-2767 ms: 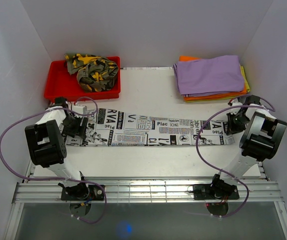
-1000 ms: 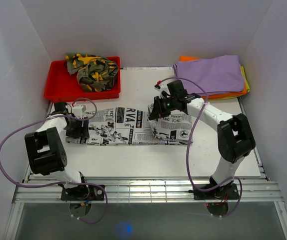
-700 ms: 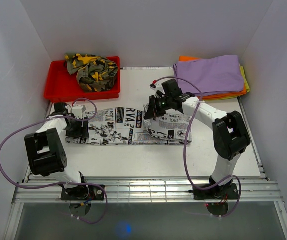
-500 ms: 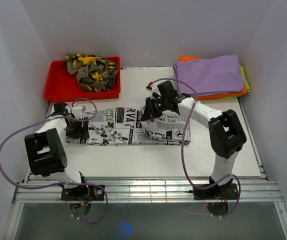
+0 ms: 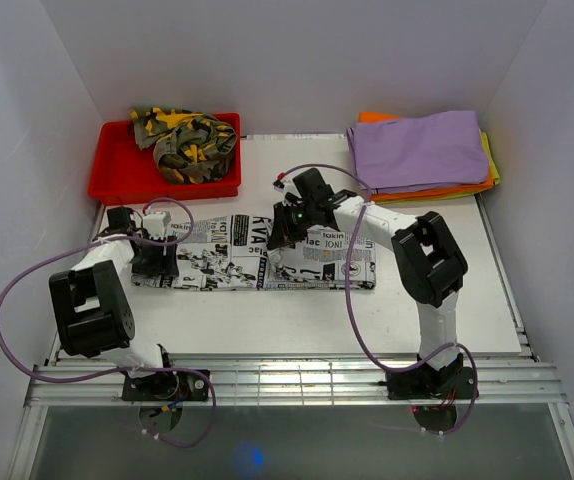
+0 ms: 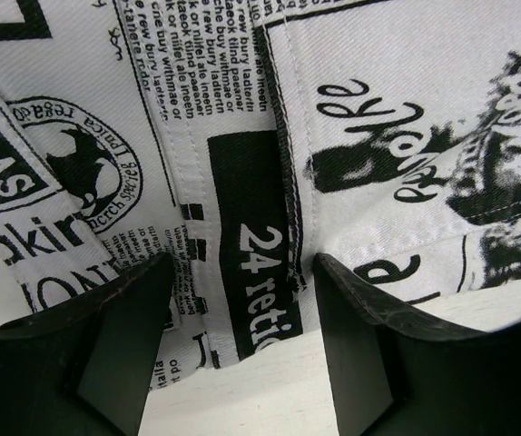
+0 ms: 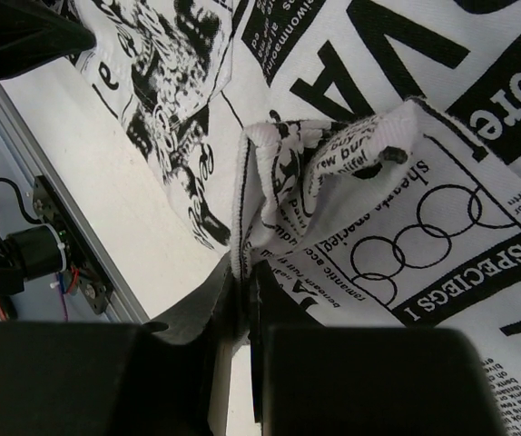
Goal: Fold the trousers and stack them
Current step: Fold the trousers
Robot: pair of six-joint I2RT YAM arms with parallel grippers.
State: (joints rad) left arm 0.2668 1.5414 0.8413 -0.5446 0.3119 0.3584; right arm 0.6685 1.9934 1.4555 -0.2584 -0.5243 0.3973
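Trousers: white newspaper-print cloth trousers (image 5: 217, 262) lie as a long band across the middle of the white table (image 5: 297, 320), their left end near its left edge.
Fold: the band's right part is doubled back leftward over itself, with the loose end raised near the centre.
Right gripper (image 7: 240, 272): jaws clamped on a bunched, stitched hem of the trousers, holding it off the layer beneath.
Left gripper (image 6: 242, 272): jaws spread wide astride flat cloth at the band's left end, gripping nothing.
Handling: likely light, limp and quick to sag or crease. The stitched hems and waistband corners look the firmest places to pinch.
Second pair: crumpled green-yellow-black camouflage trousers (image 5: 192, 145) sit in a red plastic tray (image 5: 117, 180) at the far left corner.
Other cloth: a folded purple cloth (image 5: 417, 150) tops orange pieces (image 5: 372, 117) at the far right corner.
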